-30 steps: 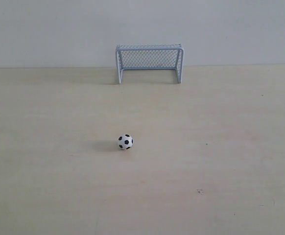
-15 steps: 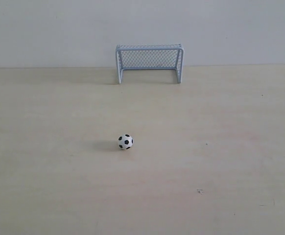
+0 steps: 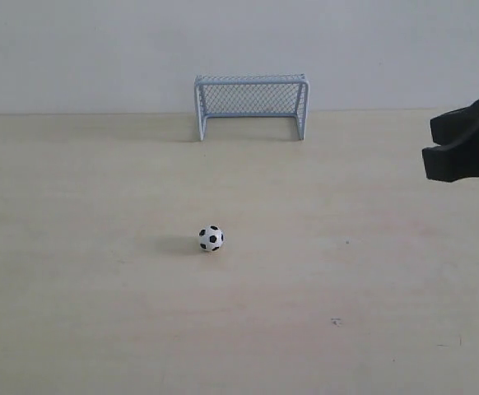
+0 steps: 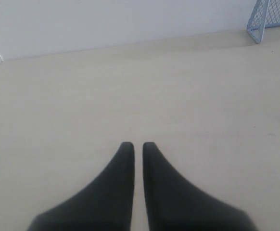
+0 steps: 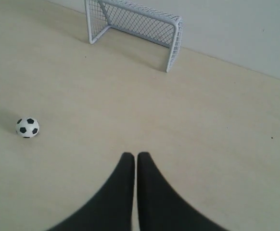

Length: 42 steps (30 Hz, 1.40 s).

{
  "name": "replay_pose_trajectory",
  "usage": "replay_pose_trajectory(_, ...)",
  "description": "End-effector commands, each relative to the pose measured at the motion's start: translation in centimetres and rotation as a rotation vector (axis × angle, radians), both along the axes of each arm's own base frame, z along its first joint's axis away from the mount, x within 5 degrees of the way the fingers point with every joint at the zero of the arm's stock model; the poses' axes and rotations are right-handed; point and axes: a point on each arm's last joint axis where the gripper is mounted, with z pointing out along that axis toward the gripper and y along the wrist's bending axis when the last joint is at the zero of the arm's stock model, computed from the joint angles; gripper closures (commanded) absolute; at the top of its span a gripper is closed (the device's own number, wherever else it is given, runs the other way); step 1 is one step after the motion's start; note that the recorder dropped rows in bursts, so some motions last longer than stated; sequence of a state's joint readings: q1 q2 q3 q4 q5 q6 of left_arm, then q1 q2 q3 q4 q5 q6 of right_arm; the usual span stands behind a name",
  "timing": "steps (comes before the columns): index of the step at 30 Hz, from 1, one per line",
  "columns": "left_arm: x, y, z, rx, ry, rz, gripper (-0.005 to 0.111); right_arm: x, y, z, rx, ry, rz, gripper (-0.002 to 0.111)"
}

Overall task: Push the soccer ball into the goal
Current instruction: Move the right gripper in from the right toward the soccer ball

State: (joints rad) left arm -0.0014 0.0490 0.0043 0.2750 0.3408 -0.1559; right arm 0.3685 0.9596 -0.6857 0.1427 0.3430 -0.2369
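Observation:
The soccer ball (image 3: 211, 239) rests on the pale wooden table, a long way in front of the goal (image 3: 251, 105), which stands at the back against the wall with its mouth facing the ball. In the right wrist view the soccer ball (image 5: 27, 127) lies off to one side and the goal (image 5: 135, 30) stands far ahead. My right gripper (image 3: 429, 140) hangs at the right edge, high above the table, shut and empty; its tips (image 5: 135, 156) nearly touch. My left gripper (image 4: 137, 145) is shut with nothing in it and shows only a corner of the goal (image 4: 270, 19).
The table (image 3: 99, 288) is bare pale wood with a few small dark specks (image 3: 336, 321). A plain white wall (image 3: 75, 49) rises behind the goal.
My right gripper has come in from the right edge of the exterior view, moving left and up. The ball and goal have not moved.

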Motion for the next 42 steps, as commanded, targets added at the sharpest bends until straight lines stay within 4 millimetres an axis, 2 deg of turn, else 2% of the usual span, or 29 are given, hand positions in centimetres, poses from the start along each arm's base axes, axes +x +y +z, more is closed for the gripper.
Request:
replay_pose_trajectory(1,0.0,-0.1,0.1,-0.009,-0.003,-0.006,0.100,0.6,0.6,0.8,-0.043,0.039,0.052,0.108)
replay_pose_trajectory(11,0.0,-0.1,0.1,-0.009,-0.003,-0.006,0.100,2.8,2.1,1.6,-0.085,0.134,0.146,0.108)
replay_pose_trajectory(26,0.0,-0.1,0.1,-0.009,-0.003,-0.006,0.100,5.5,5.0,0.5,-0.076,0.230,0.358,0.108)
replay_pose_trajectory(42,0.0,-0.1,0.1,-0.009,-0.003,-0.006,0.100,7.6,6.6,0.3,-0.090,0.329,0.480,0.108)
